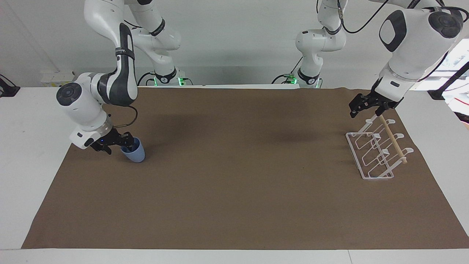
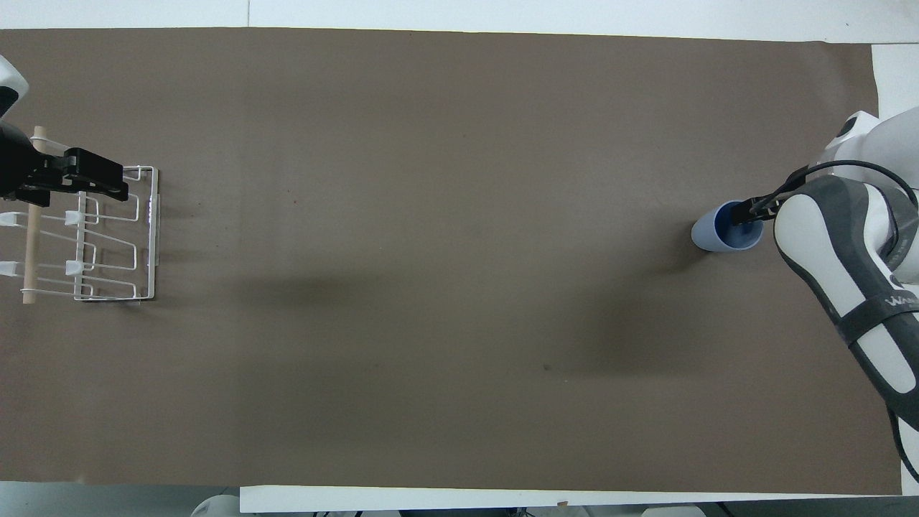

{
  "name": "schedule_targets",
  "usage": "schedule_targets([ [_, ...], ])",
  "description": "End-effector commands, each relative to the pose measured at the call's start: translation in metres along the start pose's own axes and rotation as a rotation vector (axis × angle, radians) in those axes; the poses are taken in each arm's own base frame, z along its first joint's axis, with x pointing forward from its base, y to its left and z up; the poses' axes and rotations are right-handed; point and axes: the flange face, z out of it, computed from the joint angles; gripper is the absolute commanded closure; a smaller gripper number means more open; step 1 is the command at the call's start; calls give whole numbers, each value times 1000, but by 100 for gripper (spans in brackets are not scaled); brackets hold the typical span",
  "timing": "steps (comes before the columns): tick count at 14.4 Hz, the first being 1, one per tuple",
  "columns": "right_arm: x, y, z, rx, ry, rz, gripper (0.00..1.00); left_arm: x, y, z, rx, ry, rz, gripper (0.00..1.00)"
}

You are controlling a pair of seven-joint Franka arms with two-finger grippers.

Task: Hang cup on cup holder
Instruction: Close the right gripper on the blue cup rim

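A: What lies around the cup?

B: Little. The small light blue plastic cup (image 1: 134, 153) stands on the brown paper mat (image 1: 234, 205) at the right arm's end of the table, mouth up. The white wire cup holder with a wooden rod (image 1: 377, 151) sits well apart at the left arm's end, nothing between them.

A: How does the holder lie?

B: Its rod runs away from the robots, and the prongs slant up toward it from the rectangular base.

A: And the grippers?

B: The right gripper (image 1: 124, 140) is at the cup's rim, one finger inside the mouth; whether it grips yet, I cannot tell. The left gripper (image 1: 362, 105) hangs over the holder, fingers apart, holding nothing.
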Motion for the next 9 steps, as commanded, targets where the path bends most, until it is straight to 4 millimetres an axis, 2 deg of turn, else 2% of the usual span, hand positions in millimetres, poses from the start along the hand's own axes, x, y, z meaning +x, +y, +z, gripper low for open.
schedule_targets([
  [1,-11,5,2,16,13,-12,25,-6,-1,0,9,20,4,0],
  [4,-12,5,3,17,12,-15,34,-6,-1,-1,9,23,4,0],
  [6,-13,4,5,18,7,-16,37,-7,-2,-1,9,23,4,0],
  [9,-13,4,5,19,5,-15,49,-6,-4,0,9,23,2,0],
])
